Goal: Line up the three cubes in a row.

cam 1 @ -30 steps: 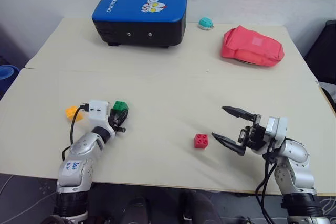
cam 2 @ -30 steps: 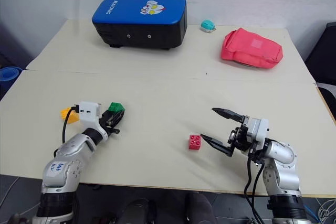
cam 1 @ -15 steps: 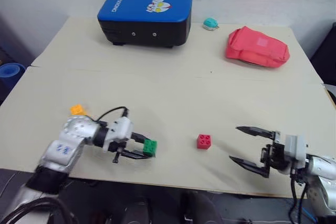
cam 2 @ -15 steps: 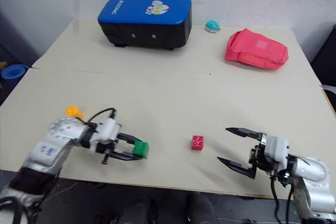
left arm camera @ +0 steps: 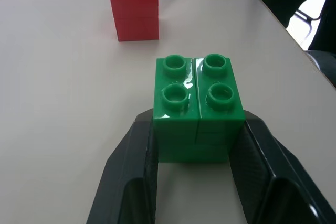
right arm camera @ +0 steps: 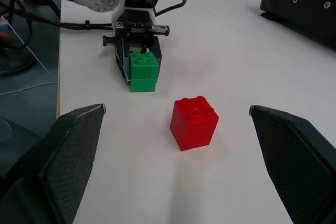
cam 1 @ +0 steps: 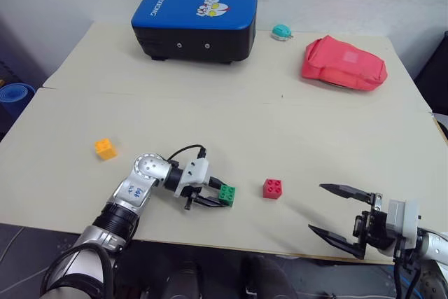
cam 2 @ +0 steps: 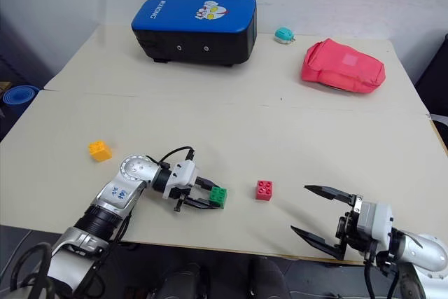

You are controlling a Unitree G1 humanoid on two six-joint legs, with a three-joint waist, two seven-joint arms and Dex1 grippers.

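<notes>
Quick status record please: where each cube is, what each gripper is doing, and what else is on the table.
green cube: clamped in left gripper, near front edge, left of red cube
red cube: free on table, a gap from green
orange-yellow cube: alone, far left
row: not yet formed
right gripper: open, empty, right of red cube
clutter at back: blue case, teal round object, pink pouch

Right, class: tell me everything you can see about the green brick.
The green brick is a small cube of glossy plastic with four round studs on top and a seam down its middle. It sits upright near the table's front edge, clamped by its two sides between the black fingers of the left gripper. The red brick stands a short way beyond it, apart, not touching.
</notes>
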